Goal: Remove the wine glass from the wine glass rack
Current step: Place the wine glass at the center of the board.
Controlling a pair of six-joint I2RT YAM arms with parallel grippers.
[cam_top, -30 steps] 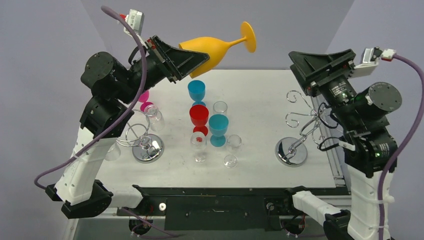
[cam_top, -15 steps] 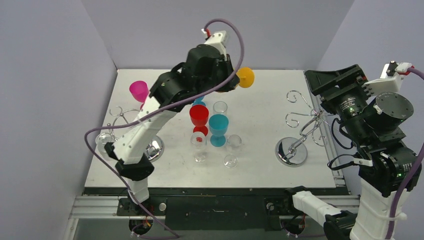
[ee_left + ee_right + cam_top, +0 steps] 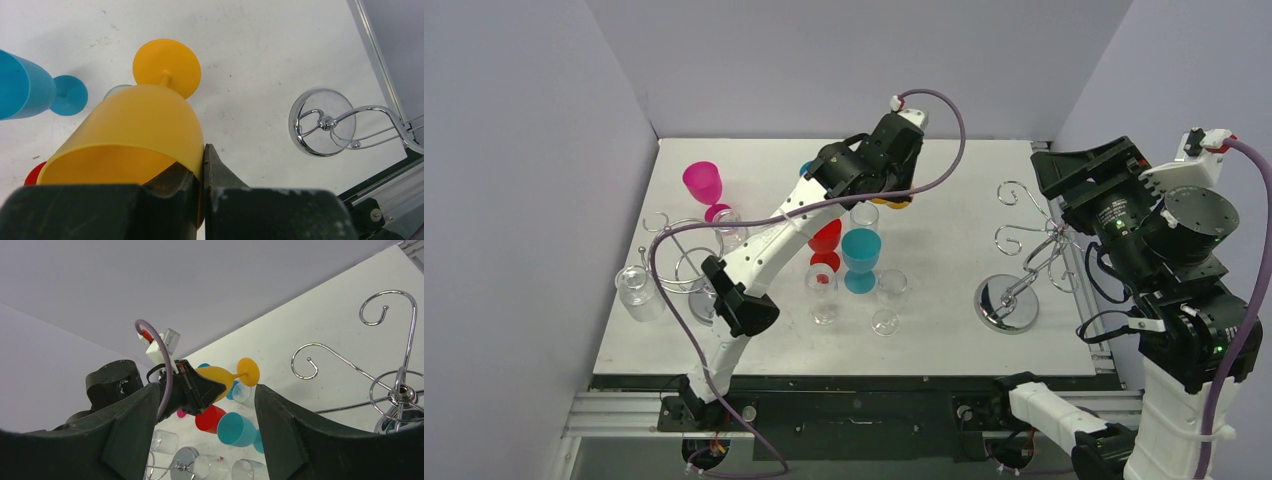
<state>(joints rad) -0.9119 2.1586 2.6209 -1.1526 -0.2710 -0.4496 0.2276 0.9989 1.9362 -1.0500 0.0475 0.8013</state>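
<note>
Fingers (image 3: 222, 175) of the left gripper (image 3: 203, 165) were clamped on the bowl wall of the orange wine glass (image 3: 145, 120), one inside the rim, one outside. That glass hung tilted above the table (image 3: 964, 190), at 12 o'clock from the red glass (image 3: 827, 238) and teal glass (image 3: 861, 246), well apart from the wire rack (image 3: 698, 298) at 9 o'clock. At 3 o'clock the right gripper (image 3: 205, 390) gaped wide, gripping nothing, near a second rack (image 3: 1007, 303)

Bright, even overhead light, soft shadows, glare on the chrome rack base (image 3: 320, 131), blurred near fingers (image 3: 260, 210).
</note>
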